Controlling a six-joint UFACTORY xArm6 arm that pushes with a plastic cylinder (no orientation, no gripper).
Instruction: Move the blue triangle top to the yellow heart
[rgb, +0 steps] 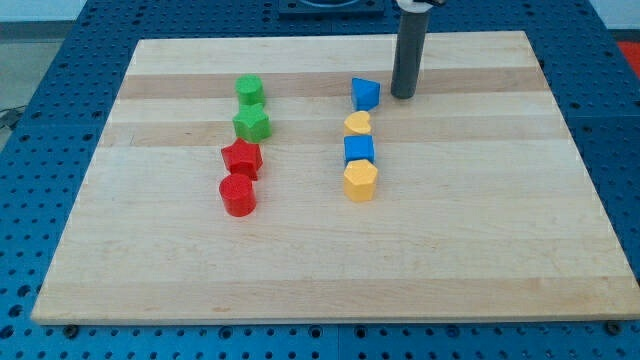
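Observation:
The blue triangle (365, 93) sits on the wooden board, right above the yellow heart (358, 123) and almost touching it. My tip (403, 96) is just to the right of the blue triangle, a small gap apart. Below the heart a blue cube (359, 149) and a yellow hexagon (360, 181) continue the column.
A second column stands to the view's left: a green cylinder (249, 89), a green star, a red star (241, 157) and a red cylinder (238, 195). The board (480, 230) lies on a blue perforated table.

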